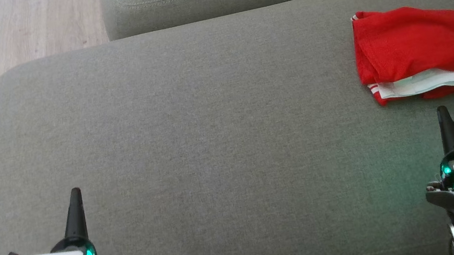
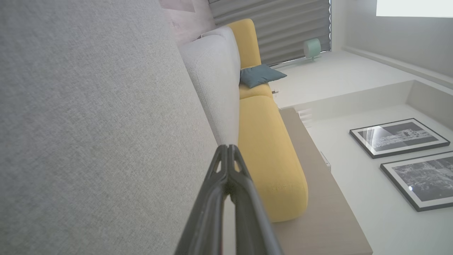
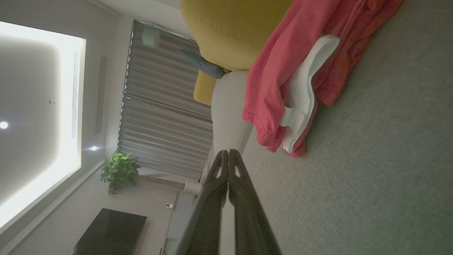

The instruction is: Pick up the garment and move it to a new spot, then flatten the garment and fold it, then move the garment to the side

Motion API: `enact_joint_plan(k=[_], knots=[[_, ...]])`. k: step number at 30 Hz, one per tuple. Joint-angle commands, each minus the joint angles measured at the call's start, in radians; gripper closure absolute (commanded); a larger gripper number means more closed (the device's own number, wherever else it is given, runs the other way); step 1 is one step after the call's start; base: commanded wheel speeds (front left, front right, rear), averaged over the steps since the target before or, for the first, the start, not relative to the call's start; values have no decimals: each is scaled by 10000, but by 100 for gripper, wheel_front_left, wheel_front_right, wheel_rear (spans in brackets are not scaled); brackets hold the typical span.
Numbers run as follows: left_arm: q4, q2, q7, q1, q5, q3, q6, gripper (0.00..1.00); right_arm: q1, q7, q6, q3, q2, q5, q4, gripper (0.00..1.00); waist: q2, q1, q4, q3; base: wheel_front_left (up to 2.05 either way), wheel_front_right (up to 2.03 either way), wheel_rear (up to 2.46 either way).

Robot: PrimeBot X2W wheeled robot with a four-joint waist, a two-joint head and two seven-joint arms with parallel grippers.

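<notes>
My left hand [image 1: 75,193] and right hand [image 1: 441,111] rest closed, empty, since the folded red garment [image 1: 420,44] looks set aside at two o'clock.

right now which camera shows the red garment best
The head view: nearly the whole folded red garment lies on the grey sofa cushion, white trim along its near edge. The right wrist view catches it close but sideways, cut off by the frame's top. The left wrist view faces along the cushion toward a yellow seat.
</notes>
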Motion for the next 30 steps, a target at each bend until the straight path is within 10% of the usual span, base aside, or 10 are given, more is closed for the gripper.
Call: enact_joint_plan(k=[1,30], knots=[[-235,184,106,-606,-319,346,-88,100,-253,135,28,101,-198,424,-318,100,0,0,4,-14,0,0,0],[112,191,913,-759,-2862,860,-197,100,-220,929,35,-167,-182,3621,-245,100,0,0,49,-189,0,0,0]])
